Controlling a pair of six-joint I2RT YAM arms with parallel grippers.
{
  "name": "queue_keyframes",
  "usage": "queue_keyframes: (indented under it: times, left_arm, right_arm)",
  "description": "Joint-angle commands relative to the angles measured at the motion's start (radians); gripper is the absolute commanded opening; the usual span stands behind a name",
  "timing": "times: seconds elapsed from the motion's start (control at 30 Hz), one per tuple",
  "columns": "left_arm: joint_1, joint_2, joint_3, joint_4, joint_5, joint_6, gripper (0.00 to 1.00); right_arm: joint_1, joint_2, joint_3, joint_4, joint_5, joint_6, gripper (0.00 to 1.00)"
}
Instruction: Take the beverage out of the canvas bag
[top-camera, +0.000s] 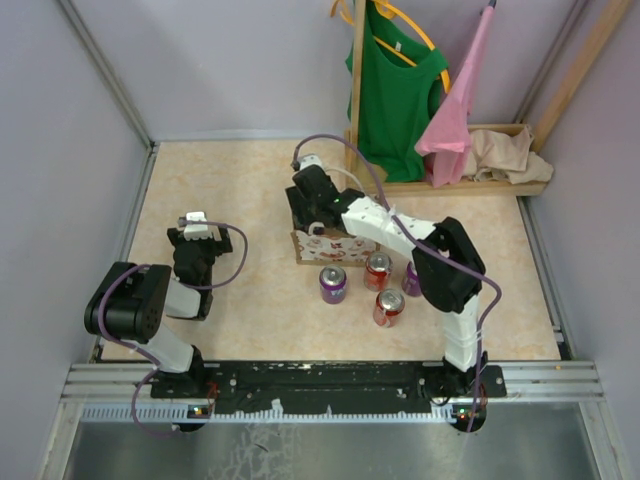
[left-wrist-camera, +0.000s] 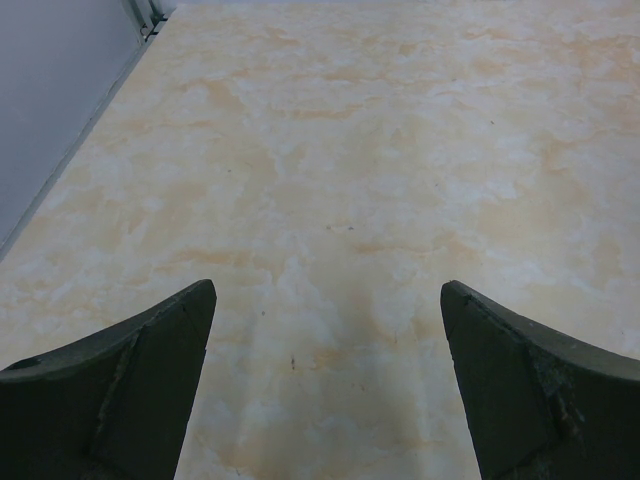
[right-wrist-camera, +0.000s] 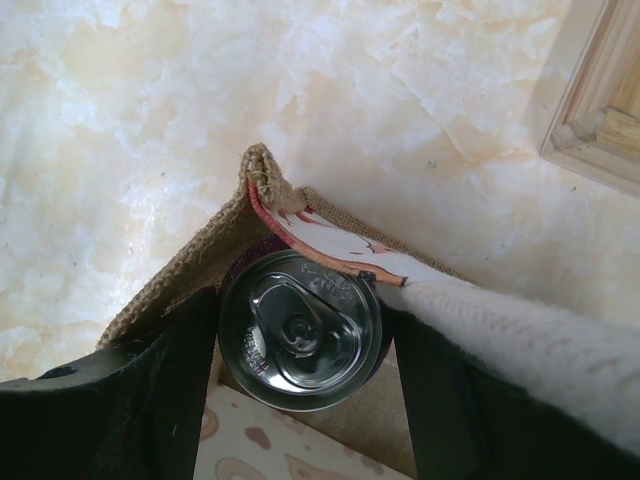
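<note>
The canvas bag, cream with a red print, stands mid-table. My right gripper reaches down into it from above. In the right wrist view a beverage can with a silver top and purple side stands upright in a corner of the bag. My right gripper is shut on it, one dark finger against each side. A white handle drapes over the right finger. My left gripper hovers over bare table at the left. It is open, with nothing between its fingers.
Several cans stand just in front of the bag: a purple one, a red one, another red one and one purple partly behind my right arm. A wooden rack with hanging garments and a beige cloth is at the back right.
</note>
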Motion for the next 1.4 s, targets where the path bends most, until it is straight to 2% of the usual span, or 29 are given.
queue_keyframes:
  times: [0.0,0.4,0.97,1.23,1.37]
  left_arm:
    - [0.000,0.007,-0.006,0.038,-0.007,-0.010,1.00]
    - [0.000,0.007,-0.006,0.038,-0.007,-0.009,1.00]
    - [0.000,0.007,-0.006,0.038,-0.007,-0.010,1.00]
    - [0.000,0.007,-0.006,0.038,-0.007,-0.010,1.00]
    - [0.001,0.007,-0.006,0.038,-0.007,-0.010,1.00]
  right_arm:
    - [0.001,-0.086,-0.022,0.012,0.036,-0.081,0.00]
    - [0.001,-0.240,0.031,-0.009,0.042,-0.109,0.00]
    - [0.022,-0.447,0.158,-0.158,0.124,-0.135,0.00]
    - [0.123,-0.582,0.198,-0.231,0.234,-0.174,0.00]
    - [0.230,-0.660,0.162,-0.251,0.338,-0.180,0.00]
